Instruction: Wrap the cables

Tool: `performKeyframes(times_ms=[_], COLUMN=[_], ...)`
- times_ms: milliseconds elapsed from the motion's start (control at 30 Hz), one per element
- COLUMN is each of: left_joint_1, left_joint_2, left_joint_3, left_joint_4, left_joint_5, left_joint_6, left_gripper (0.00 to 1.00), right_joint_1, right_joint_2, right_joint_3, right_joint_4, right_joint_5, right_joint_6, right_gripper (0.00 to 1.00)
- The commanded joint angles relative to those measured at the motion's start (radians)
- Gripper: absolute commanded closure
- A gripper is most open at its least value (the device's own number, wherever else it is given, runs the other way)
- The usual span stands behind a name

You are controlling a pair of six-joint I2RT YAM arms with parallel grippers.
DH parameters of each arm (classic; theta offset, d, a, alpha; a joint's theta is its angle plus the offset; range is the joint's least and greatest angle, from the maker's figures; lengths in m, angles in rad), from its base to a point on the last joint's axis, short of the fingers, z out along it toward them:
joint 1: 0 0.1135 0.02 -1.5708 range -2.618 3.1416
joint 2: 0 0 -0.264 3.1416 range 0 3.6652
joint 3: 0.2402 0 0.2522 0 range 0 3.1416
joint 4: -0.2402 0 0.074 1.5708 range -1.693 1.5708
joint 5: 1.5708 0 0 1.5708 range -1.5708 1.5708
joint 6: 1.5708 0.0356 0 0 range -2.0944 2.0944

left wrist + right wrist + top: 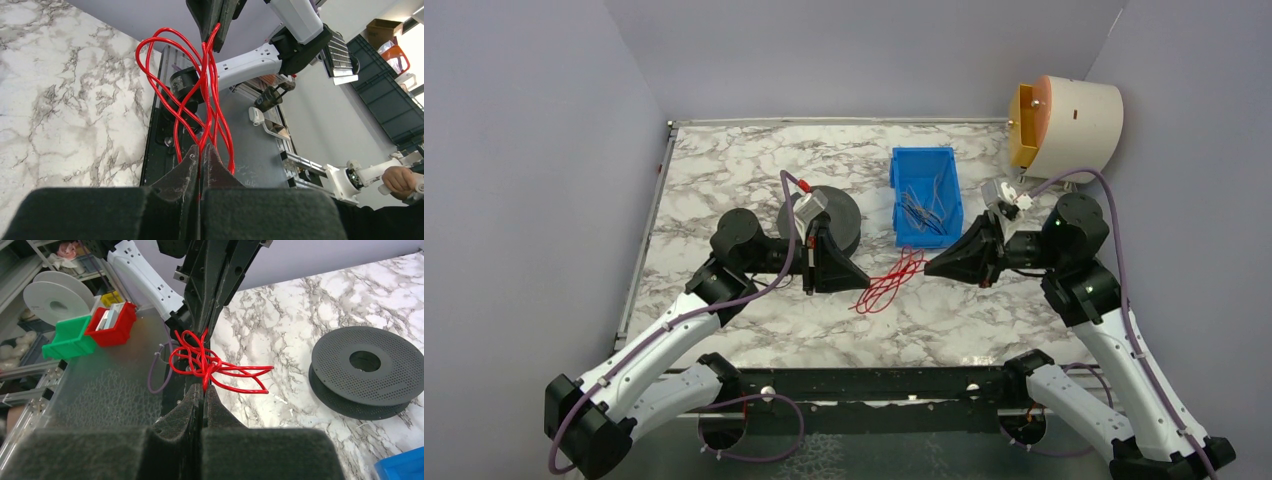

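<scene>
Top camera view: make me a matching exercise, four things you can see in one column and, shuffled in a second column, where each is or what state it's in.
Column one
1. red cable
2. black spool
3. blue bin
4. cream drum

Column two
A. at the far right corner
B. lying flat beside the left arm's wrist
C. pinched by the left pincer and the right pincer, both shut on it
D. has thin wires inside

Right pairs: 1-C, 2-B, 3-D, 4-A
</scene>
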Motion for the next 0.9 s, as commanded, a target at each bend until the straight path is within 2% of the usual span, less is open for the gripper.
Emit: performKeyframes(times_ms=[0,33,67,133,200,333,433,667,867], left_joint_1=[-0.005,-0.005,-0.005,-0.005,-0.005,-0.005,-0.005,-0.005,-0.005], left_joint_2=[-0.024,-0.028,-0.031,-0.034,-0.037,-0.034,-0.028,-0.020,-0.024], left_joint_3=[0.011,0.017,0.025,0.044,0.060,0.099,0.120,0.142,0.164], left_joint_4=[0.011,-0.008,-0.032,-0.083,-0.114,-0.183,-0.211,-0.233,-0.244], left_joint_5=[-0.002,-0.009,-0.017,-0.035,-0.045,-0.060,-0.059,-0.034,-0.034], left_joint_6=[0.025,0.036,0.050,0.083,0.104,0.149,0.169,0.175,0.176], left_gripper=[1.00,1.00,1.00,1.00,1.00,1.00,1.00,1.00,1.00], right_joint_1=[-0.002,-0.002,-0.002,-0.003,-0.003,-0.002,-0.003,-0.002,-0.003], right_joint_2=[-0.002,-0.004,-0.006,-0.012,-0.019,-0.039,-0.051,-0.036,0.027], right_joint_3=[0.004,0.009,0.013,0.022,0.030,0.031,0.030,0.013,-0.008], right_joint_4=[-0.040,-0.054,-0.069,-0.102,-0.131,-0.143,-0.130,-0.026,0.013], right_joint_5=[-0.010,0.001,0.013,0.039,0.059,0.112,0.129,0.061,-0.078], right_joint_6=[-0.036,-0.041,-0.050,-0.068,-0.083,-0.087,-0.079,-0.033,-0.003], right_gripper=[0.99,0.95,0.87,0.65,0.50,0.35,0.31,0.29,0.35])
